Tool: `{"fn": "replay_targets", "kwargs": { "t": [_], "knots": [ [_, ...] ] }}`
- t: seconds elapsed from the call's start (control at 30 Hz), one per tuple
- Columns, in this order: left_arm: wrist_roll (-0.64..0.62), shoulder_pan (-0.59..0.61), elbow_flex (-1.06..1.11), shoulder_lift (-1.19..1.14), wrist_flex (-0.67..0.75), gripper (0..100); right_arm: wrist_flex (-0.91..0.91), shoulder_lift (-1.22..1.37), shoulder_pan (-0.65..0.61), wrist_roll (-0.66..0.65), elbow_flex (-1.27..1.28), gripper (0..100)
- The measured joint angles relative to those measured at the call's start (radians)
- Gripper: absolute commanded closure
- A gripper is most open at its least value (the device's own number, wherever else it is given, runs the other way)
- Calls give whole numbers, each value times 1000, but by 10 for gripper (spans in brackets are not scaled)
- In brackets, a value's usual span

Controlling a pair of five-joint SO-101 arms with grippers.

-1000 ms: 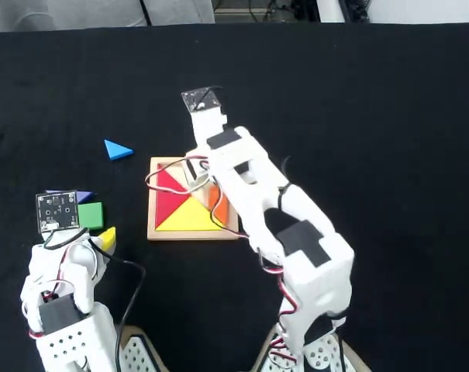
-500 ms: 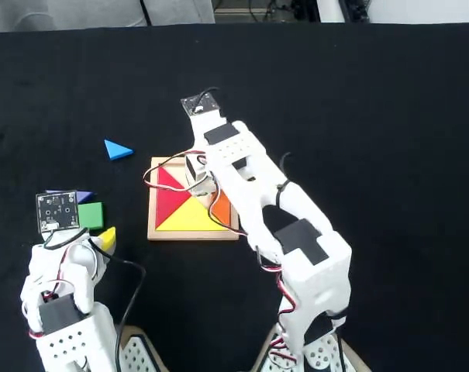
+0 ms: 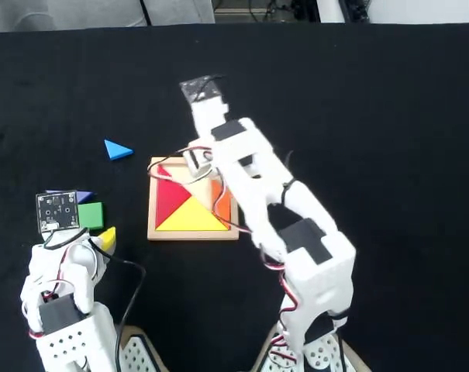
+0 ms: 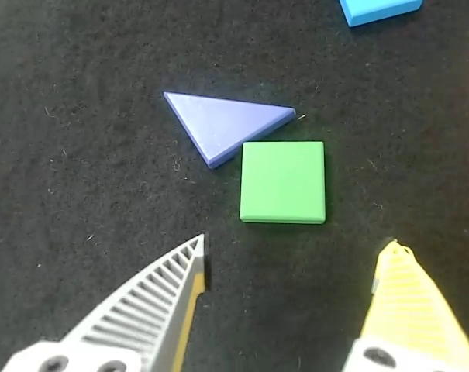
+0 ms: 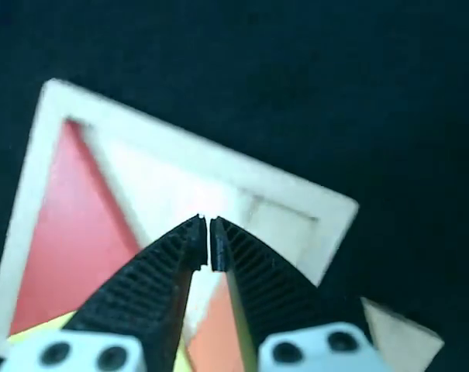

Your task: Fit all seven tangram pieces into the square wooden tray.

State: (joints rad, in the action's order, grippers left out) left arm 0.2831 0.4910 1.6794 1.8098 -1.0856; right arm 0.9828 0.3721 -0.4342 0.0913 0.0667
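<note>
High view tells me my right arm has stretched farther across the wooden tray point(image 3: 151, 205) over the last second. Its gripper point(image 5: 205, 225) is pinched closed on nothing above the bare wood beside the red triangle point(image 5: 60, 232). With the yellow triangle point(image 3: 189, 218) and orange piece point(image 3: 221, 203) also seated, I judge the loose pieces come next: the green square point(image 4: 283, 182) lies just ahead of my left gripper point(image 4: 296, 244), which is spread wide.

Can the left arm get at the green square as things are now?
Probably yes. The left gripper is open just before the green square, nothing between them; the purple triangle sits close at one corner.
</note>
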Motion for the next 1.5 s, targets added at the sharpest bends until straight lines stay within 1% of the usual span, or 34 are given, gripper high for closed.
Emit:
{"fn": "replay_targets", "kwargs": {
  "t": [0.13,0.27,0.5,0.6,0.77,0.93,1.03,1.1,1.23,1.33,1.5],
  "knots": [
    [0,0,0,0,0,662,0,32,41,-12,0,986],
    [0,0,0,0,0,662,0,57,35,-66,0,986],
    [0,0,0,0,0,662,9,49,37,-72,0,987],
    [0,0,0,0,0,662,11,0,40,-72,12,987],
    [0,0,0,0,0,662,9,-110,71,-74,109,987],
    [0,0,0,0,0,661,-86,-209,71,-72,244,987],
    [0,0,0,0,0,661,-184,-301,75,-9,347,987],
    [0,0,0,0,-6,661,-256,-373,72,2,434,987],
    [0,0,0,0,-97,658,-381,-503,72,-12,600,987],
    [0,0,0,0,-164,658,-422,-577,74,-12,671,987],
    [0,0,0,0,-186,659,-431,-621,74,-12,704,987]
  ]
}}
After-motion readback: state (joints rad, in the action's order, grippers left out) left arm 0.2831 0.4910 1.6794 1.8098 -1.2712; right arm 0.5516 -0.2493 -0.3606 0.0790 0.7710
